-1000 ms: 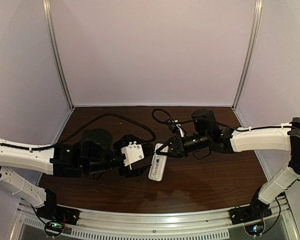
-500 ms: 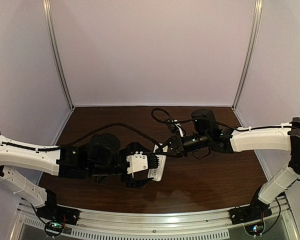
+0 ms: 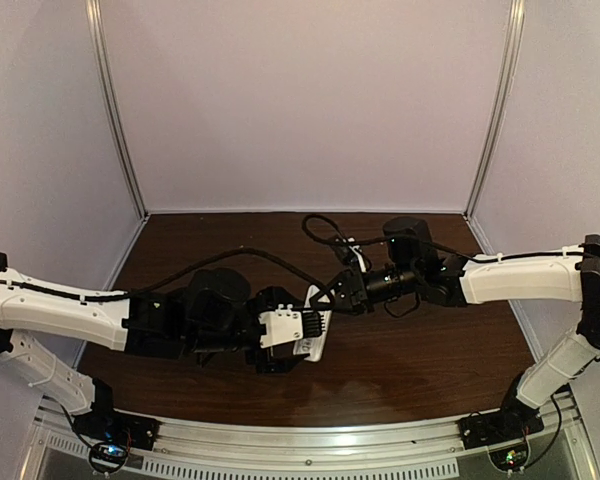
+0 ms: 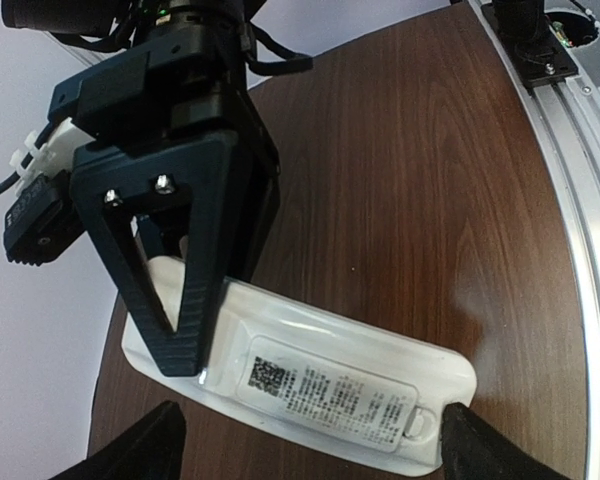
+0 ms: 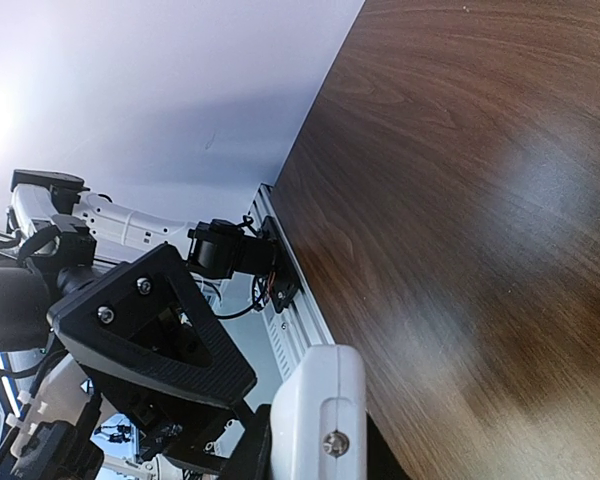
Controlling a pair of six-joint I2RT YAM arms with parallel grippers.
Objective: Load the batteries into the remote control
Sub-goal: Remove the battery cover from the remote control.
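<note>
Centrally, the white rectangular plastic remote control [image 4: 330, 385] is steadied label-up in the air above the brown wooden table [image 4: 430, 150], one end clamped by the right gripper [image 4: 205, 320]. The left gripper [image 4: 310, 445] is spread wide and empty astride it.

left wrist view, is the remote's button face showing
No, the remote control shows its labelled back with a printed code; no buttons or screen.

Remote control [image 4: 330, 378] in air above table [image 3: 430, 350] ctr, R hand [image 3: 327, 298] at its far end, L hand [image 4: 310, 448] astride it.
</note>
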